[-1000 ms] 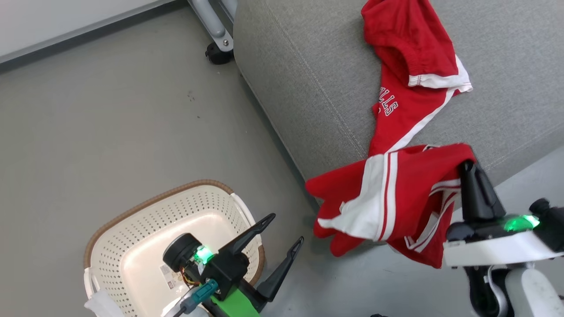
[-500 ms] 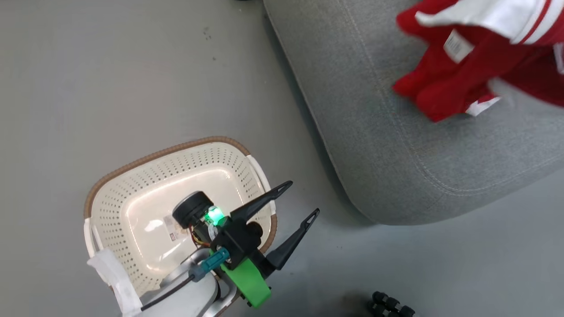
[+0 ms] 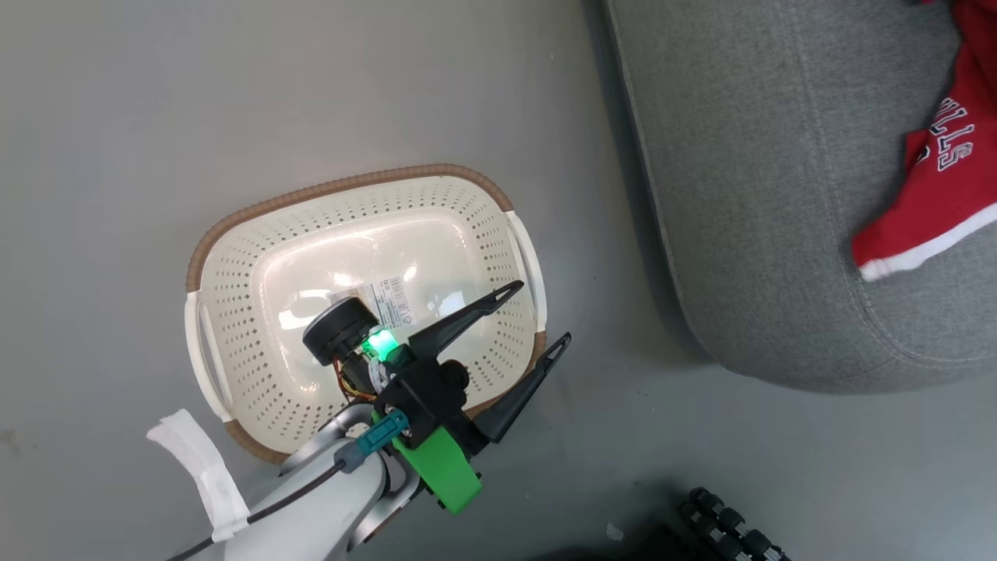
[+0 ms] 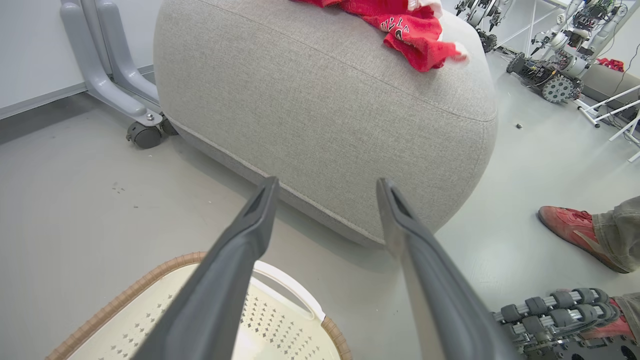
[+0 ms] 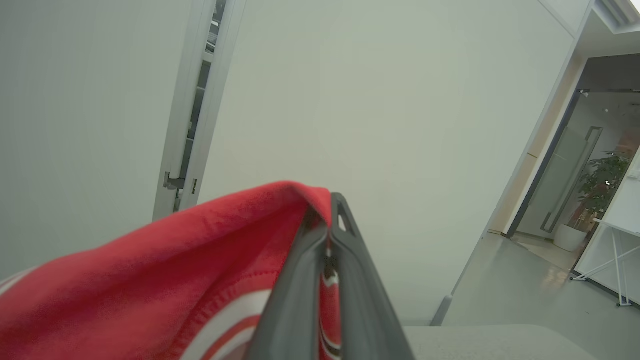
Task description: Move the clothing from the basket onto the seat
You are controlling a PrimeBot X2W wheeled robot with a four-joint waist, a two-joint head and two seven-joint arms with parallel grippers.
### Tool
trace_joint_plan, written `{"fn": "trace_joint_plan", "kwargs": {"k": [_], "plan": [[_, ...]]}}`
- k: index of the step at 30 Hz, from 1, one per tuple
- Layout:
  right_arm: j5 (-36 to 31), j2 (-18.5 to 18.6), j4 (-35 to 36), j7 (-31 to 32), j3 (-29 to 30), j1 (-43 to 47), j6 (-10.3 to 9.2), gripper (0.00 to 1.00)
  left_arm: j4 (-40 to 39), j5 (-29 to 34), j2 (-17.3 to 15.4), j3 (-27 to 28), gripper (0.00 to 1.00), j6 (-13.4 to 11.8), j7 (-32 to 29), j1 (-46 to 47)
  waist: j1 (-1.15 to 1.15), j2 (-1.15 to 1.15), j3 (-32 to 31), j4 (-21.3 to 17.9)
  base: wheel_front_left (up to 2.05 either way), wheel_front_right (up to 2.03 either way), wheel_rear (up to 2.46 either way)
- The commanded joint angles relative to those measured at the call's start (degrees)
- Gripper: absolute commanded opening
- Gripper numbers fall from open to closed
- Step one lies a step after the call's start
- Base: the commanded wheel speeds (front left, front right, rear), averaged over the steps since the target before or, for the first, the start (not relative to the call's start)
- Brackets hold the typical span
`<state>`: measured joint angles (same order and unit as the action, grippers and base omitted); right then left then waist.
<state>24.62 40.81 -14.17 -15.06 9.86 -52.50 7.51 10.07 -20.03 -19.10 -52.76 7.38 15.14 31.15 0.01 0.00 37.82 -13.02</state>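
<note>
The basket stands on the grey floor with its brown woven rim facing up, its perforated walls and the label sticker on its bottom in plain sight. The left gripper hangs over the basket's right-hand corner, fingers spread wide and holding nothing. One fingertip is above the inside wall by the white handle, the other just past the rim, over the floor.

A band of bare floor separates the basket from the seat, whose rounded edge and stitched seam run down the head view. From the left wrist the seat bulges ahead between the spread fingers of the left gripper, with the basket's rim directly below.

The lettered red garment lies on top of the seat, well in from the edge nearest the basket. Its white-trimmed hem sits close to the seat's rounded front edge, and in the left wrist view the lettered red garment reaches that shoulder.

The right gripper is raised before a pale wall, fingers pressed together on a fold of the striped red garment, which drapes away to the left and downward.

Around the seat the floor is partly taken — a castered grey frame at one end, a person's red shoe and the robot's roller wheels at the other.
</note>
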Motion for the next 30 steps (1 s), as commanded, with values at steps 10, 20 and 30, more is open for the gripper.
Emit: {"fn": "trace_joint_plan", "kwargs": {"k": [10, 20, 30], "plan": [[-5.82, -6.5, -18.18, -0.18, 10.98, 9.79, -0.05, 0.0, 0.81, 0.87, -0.8, 0.24, 1.0, 0.15, -0.01, 0.36, -0.01, 0.0, 2.28, 2.05, 0.0, 0.0, 0.0], [-9.92, -16.25, -15.43, -0.18, 19.38, 16.98, -0.05, 1.0, 2.75, -0.53, 0.52, -1.11, 1.0, 0.15, -0.01, -2.71, -0.01, 0.0, -3.93, 0.4, 0.0, 0.0, 0.0], [-9.58, -24.91, -9.43, -0.17, 14.24, 34.53, -0.05, 1.0, 3.5, -3.51, 6.29, 5.34, 1.0, 0.15, -0.01, -9.07, -0.01, 0.0, -16.12, 3.74, 0.0, 0.0, 0.0]]}}
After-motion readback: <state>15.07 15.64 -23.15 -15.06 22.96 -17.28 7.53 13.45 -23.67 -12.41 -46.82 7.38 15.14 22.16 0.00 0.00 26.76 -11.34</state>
